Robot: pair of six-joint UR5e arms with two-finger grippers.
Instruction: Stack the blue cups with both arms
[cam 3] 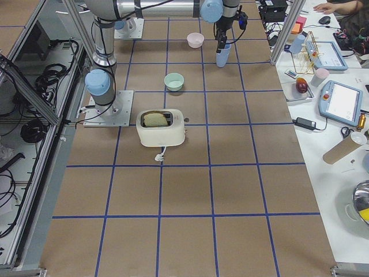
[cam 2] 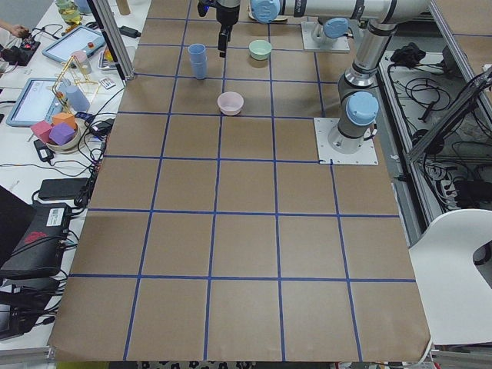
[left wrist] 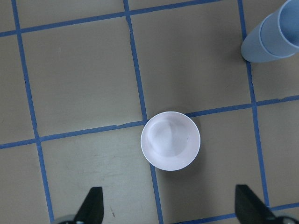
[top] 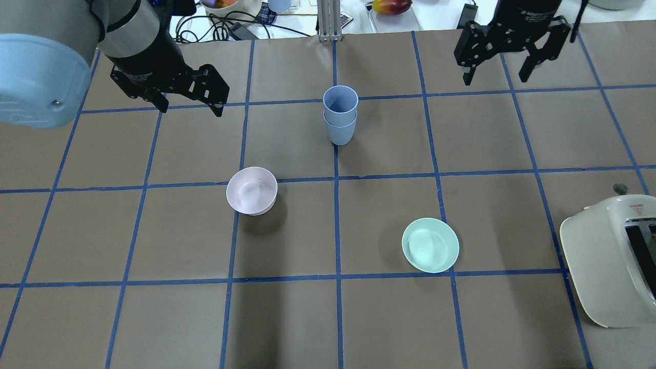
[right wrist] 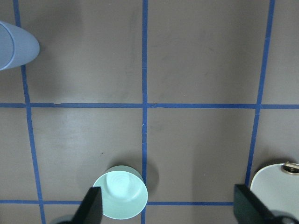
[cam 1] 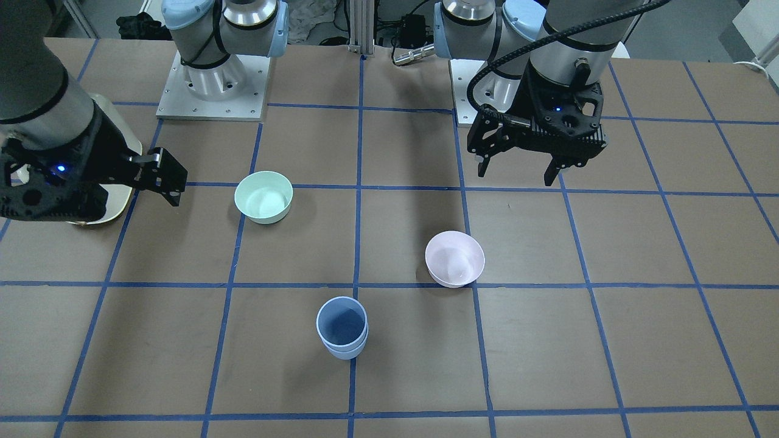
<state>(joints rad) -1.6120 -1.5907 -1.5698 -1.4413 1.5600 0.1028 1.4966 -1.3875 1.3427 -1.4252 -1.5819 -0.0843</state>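
The two blue cups (top: 340, 115) stand nested, one inside the other, upright on the centre grid line at the far side of the table. They also show in the front view (cam 1: 342, 328), at the top right of the left wrist view (left wrist: 273, 35) and at the top left of the right wrist view (right wrist: 14, 46). My left gripper (top: 191, 110) hangs open and empty above the table, left of the cups; it also shows in the front view (cam 1: 517, 176). My right gripper (top: 495, 80) hangs open and empty to their right, and shows in the front view (cam 1: 164, 179).
A pale pink bowl (top: 251, 190) sits below my left gripper (left wrist: 169, 205). A mint-green bowl (top: 430, 245) sits below my right gripper (right wrist: 170, 205). A cream toaster (top: 610, 261) stands at the top view's right edge. Clutter lies past the table's far edge.
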